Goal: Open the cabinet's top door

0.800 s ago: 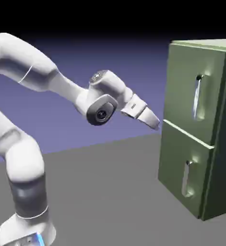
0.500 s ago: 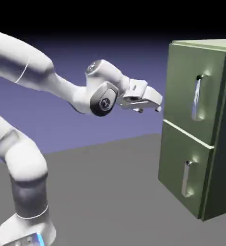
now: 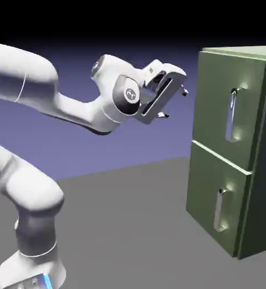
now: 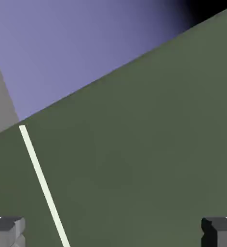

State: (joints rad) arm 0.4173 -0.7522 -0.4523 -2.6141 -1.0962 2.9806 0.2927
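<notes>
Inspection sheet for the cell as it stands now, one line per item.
Surface: grey floor, bare where it shows
Job's things: cabinet upright; top door closed, its silver bar handle ungripped; lower door closed, with a similar handle
Clutter: nothing seen
Grippers: end effector open, holding nothing, in front of the top door, short of its handle
Cables: nothing seen
Surroundings: blue-violet backdrop, fading to black at the top
</notes>
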